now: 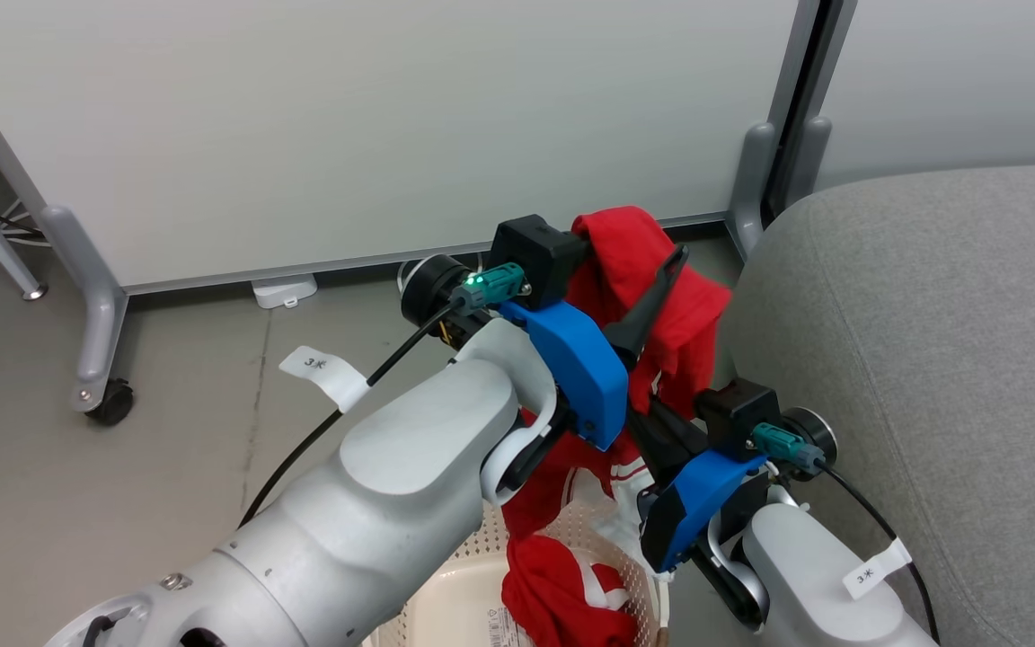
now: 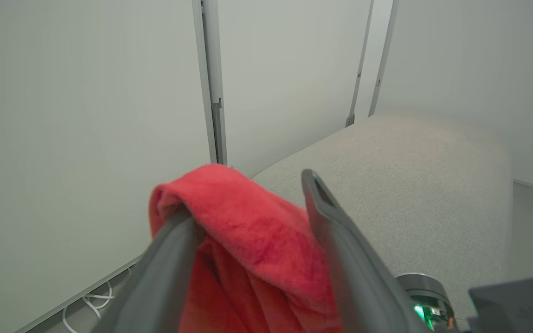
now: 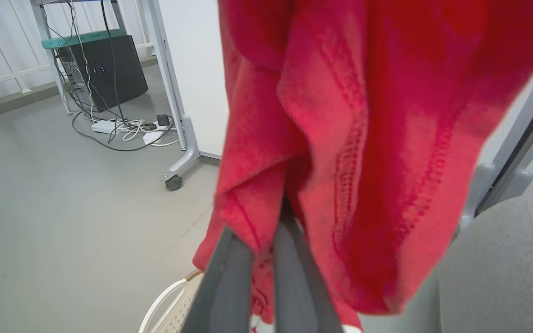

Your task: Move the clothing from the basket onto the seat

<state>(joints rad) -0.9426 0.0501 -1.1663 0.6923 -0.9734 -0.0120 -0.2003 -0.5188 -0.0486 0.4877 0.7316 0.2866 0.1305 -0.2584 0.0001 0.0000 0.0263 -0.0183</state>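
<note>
Red clothing (image 1: 661,296) is held up above the basket (image 1: 459,584), just beside the seat (image 1: 931,359). It is draped over one finger of the spread left gripper (image 2: 245,199) and seems to be pinched lower down between the pressed-together fingers of the right gripper (image 3: 266,231). More of the clothing lies inside the basket.

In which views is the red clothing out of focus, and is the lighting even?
Left wrist view: the clothing and the left gripper's fingers look soft, near the lens. Right wrist view: the clothing is blurred, the floor behind sharper. Head view: sharp, evenly lit, no glare.
</note>
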